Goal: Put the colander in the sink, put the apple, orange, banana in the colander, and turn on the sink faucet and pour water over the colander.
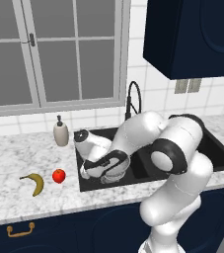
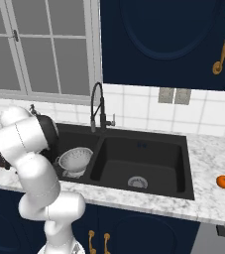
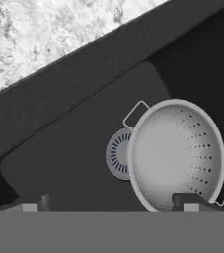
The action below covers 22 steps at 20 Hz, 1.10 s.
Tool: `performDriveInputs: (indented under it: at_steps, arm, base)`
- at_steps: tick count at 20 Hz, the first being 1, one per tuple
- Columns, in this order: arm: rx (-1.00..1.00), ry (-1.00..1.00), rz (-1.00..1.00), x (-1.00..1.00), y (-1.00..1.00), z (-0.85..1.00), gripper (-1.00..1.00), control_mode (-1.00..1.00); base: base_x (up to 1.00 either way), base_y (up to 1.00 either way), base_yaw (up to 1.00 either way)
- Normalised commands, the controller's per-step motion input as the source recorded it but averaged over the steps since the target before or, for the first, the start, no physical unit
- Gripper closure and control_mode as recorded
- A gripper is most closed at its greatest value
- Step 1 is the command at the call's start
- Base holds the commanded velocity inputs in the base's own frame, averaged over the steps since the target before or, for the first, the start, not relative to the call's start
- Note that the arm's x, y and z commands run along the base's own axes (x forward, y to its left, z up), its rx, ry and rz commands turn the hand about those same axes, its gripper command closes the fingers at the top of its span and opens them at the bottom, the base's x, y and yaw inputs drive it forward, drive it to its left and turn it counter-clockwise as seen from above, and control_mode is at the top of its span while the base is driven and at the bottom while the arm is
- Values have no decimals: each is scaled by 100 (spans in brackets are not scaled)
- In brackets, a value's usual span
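The silver colander [image 2: 76,159] stands in the left basin of the black sink [image 2: 148,136], tipped a little beside the round drain [image 3: 116,154]. My gripper [image 3: 113,203] hovers just above it, open, with its right fingertip [image 3: 192,201] over the colander's [image 3: 177,153] near rim. In the left base view the hand [image 1: 101,164] is above that basin. The red apple [image 1: 58,175] and yellow banana [image 1: 33,183] lie on the counter left of the sink. The orange [image 2: 224,181] rests on the counter right of it. The black faucet [image 2: 98,106] rises behind the divider; no water is in view.
A beige soap dispenser [image 1: 60,132] stands at the sink's back left corner. The right basin holds just its drain [image 2: 137,182]. A window runs behind the counter, and dark blue wall cabinets [image 2: 163,39] hang above the right side.
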Motion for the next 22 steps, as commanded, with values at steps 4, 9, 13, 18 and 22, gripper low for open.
performDriveInputs:
  at_steps: [4,9,13,18,22]
  arm:
    - [12,8,-11,-26,86,99,-100,-100]
    - [13,15,-20,-39,81,53,-100,-100]
    - [10,19,-20,-33,54,2,-100,-100]
    - [1,11,-16,-6,57,-21,-100,-100]
    - [0,2,-14,-6,48,-13,-100,-100]
  base:
    - [0,0,0]
    - [0,0,0]
    - [0,0,0]
    - [0,0,0]
    - [0,0,0]
